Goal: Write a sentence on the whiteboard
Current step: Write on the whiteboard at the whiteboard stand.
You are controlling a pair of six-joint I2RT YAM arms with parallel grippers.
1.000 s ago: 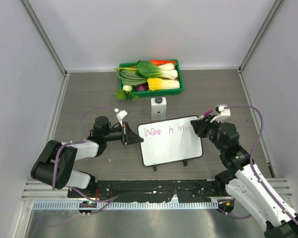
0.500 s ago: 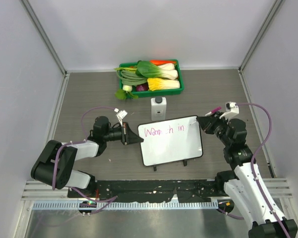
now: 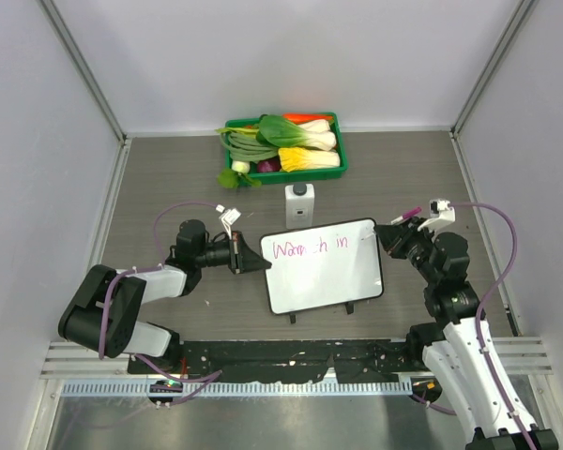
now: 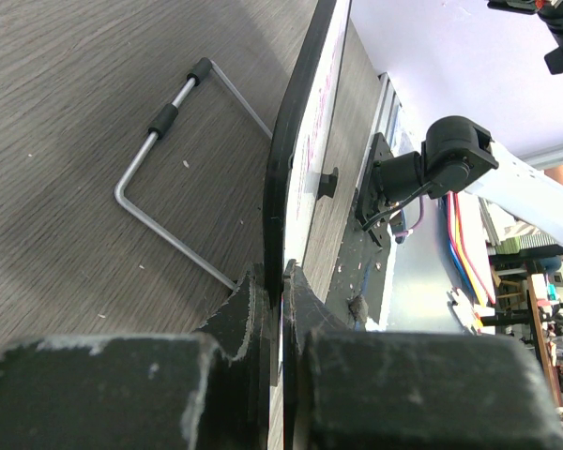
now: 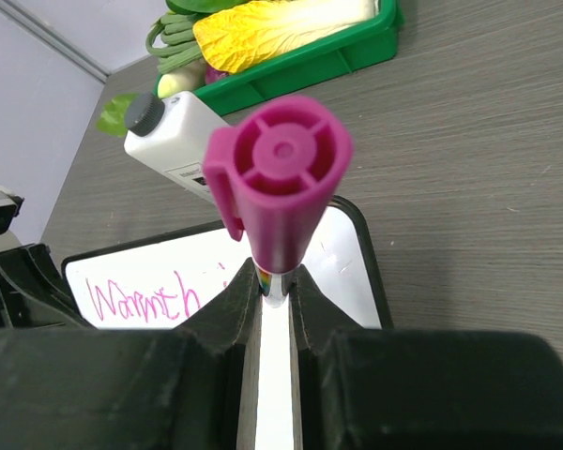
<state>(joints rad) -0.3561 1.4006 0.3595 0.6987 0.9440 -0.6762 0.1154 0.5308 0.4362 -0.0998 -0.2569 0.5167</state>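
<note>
On the table (image 3: 169, 178), the whiteboard (image 3: 324, 281) lies with its left edge clamped in the left gripper (image 3: 259, 257); the right gripper (image 3: 387, 235) (closed on a marker (image 3: 408, 216)) hangs just off its upper right corner, near the sentence (image 3: 319, 247).

**How Many of Each Thing**

There is one whiteboard (image 3: 324, 277) with two little black feet (image 3: 292, 319). On it is one line of pink writing (image 3: 310, 247), two words long. There is one pink marker (image 5: 280, 178), one small white box (image 3: 299, 204) and one green tray (image 3: 343, 155) of vegetables (image 3: 300, 136), too piled up to count. There are two pincers: the left pincer (image 3: 247, 255) and the right pincer (image 3: 387, 236).
</note>
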